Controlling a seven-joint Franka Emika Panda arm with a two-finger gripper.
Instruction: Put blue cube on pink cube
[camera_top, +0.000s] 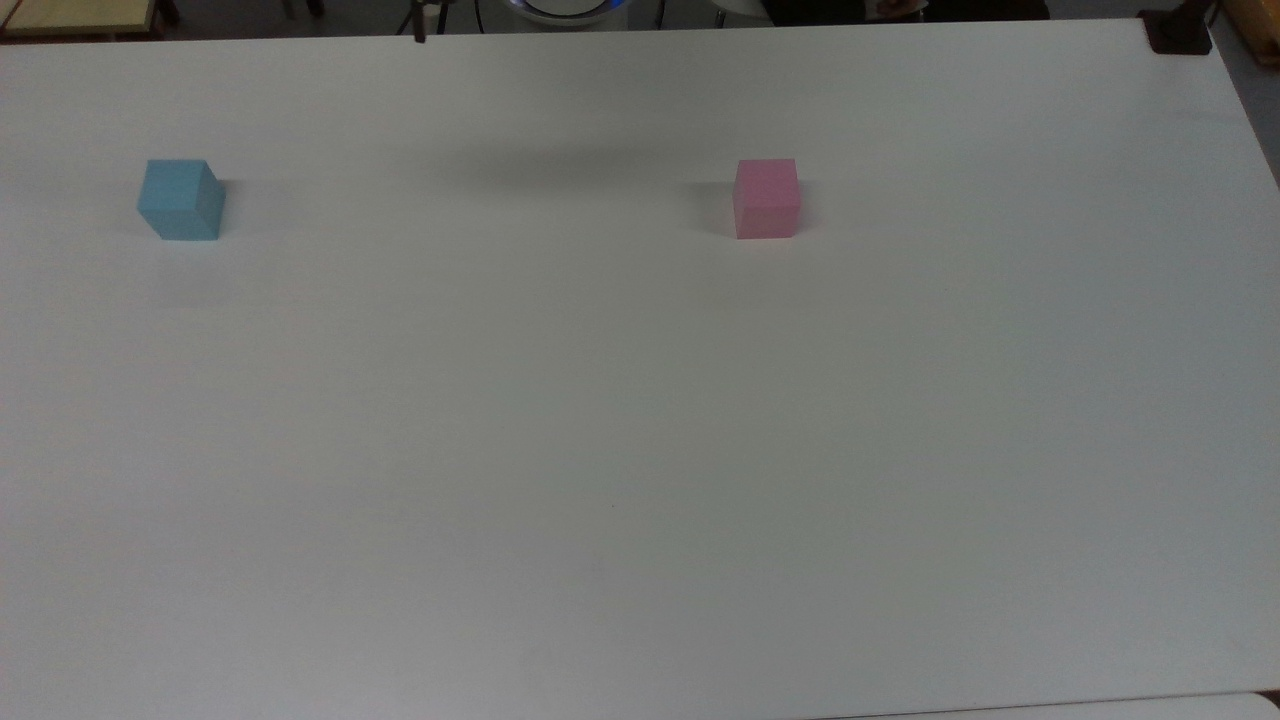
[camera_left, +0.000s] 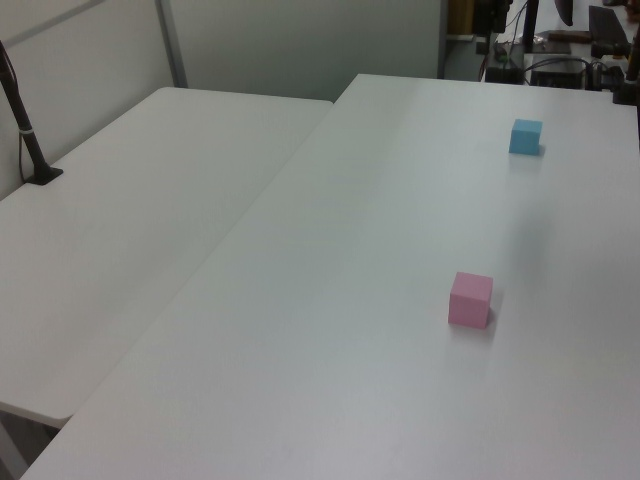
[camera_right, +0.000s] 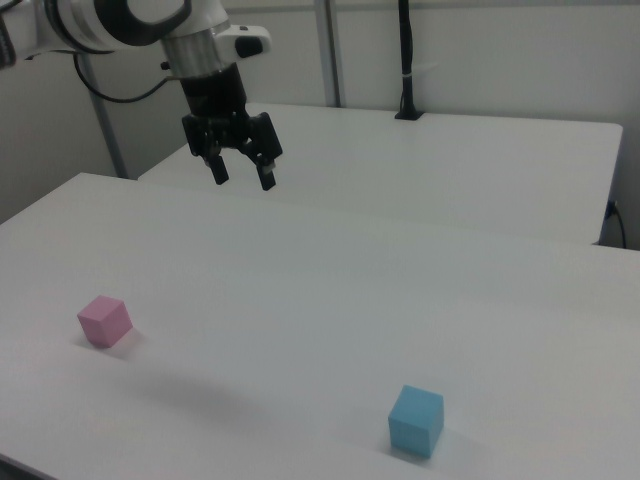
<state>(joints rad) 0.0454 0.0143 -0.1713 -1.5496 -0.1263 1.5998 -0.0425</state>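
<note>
The blue cube (camera_top: 181, 199) rests on the white table near the top view's left edge; it is also the blue cube (camera_left: 525, 136) far back in the left view and the blue cube (camera_right: 416, 420) at the front of the right view. The pink cube (camera_top: 766, 198) stands apart from it, toward the top view's middle right, seen too as the pink cube (camera_left: 470, 299) and the pink cube (camera_right: 104, 320). My gripper (camera_right: 243, 176) hangs open and empty high above the table in the right view, well clear of both cubes. A fingertip (camera_top: 420, 32) peeks in at the top view's upper edge.
The white table (camera_top: 640, 450) stretches wide and bare around the cubes. A second white table (camera_left: 130, 220) adjoins it on the left view's left, with a black post (camera_left: 28, 135) clamped to it. A black clamp (camera_top: 1178, 30) sits at the top view's upper right corner.
</note>
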